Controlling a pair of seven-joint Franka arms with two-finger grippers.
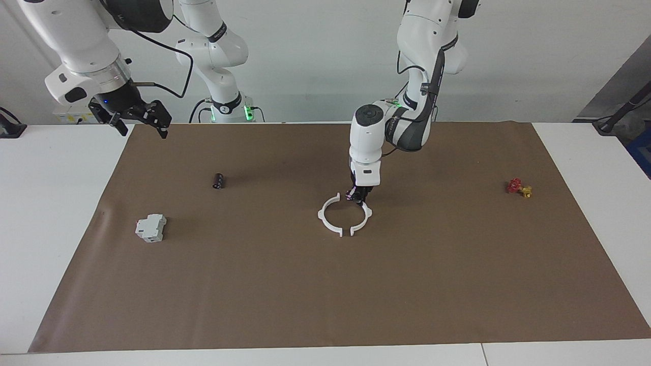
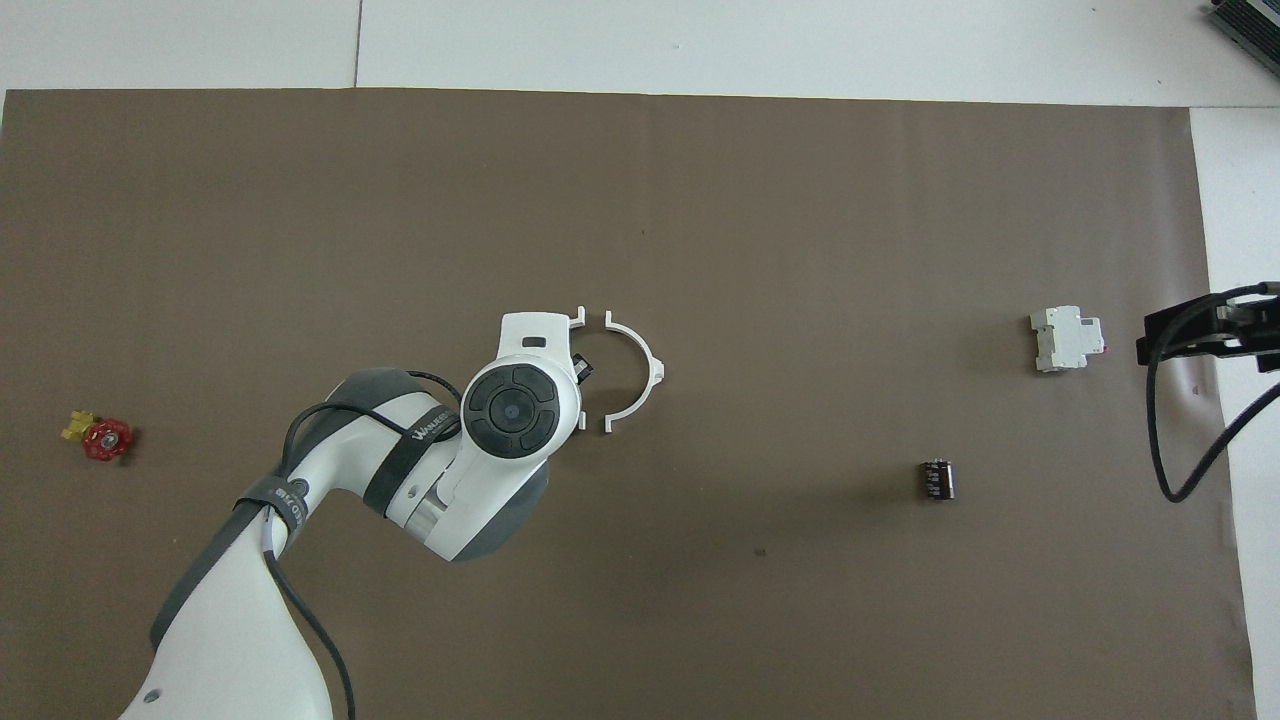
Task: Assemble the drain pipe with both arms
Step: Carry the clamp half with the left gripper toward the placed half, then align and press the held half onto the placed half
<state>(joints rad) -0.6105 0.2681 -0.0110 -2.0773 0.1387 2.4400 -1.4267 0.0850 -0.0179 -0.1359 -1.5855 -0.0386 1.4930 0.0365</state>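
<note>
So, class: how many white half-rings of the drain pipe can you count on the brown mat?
2. One half-ring lies free mid-mat; the other half-ring sits beside it toward the left arm's end, gripped by the left gripper, partly hidden overhead.

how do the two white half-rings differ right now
The half-ring toward the left arm's end is gripped by the shut left gripper; the other half-ring lies free on the mat. In the overhead view the arm hides most of the gripped one; the free one shows whole. Both are thin white arcs with end tabs, ends nearly meeting.

We are seeing two half-rings (image 1: 330,216) (image 1: 362,219) lying mid-mat (image 1: 325,284), tabs nearly meeting; block (image 1: 151,227) and cylinder (image 1: 218,181) sitting toward the right arm's end.
</note>
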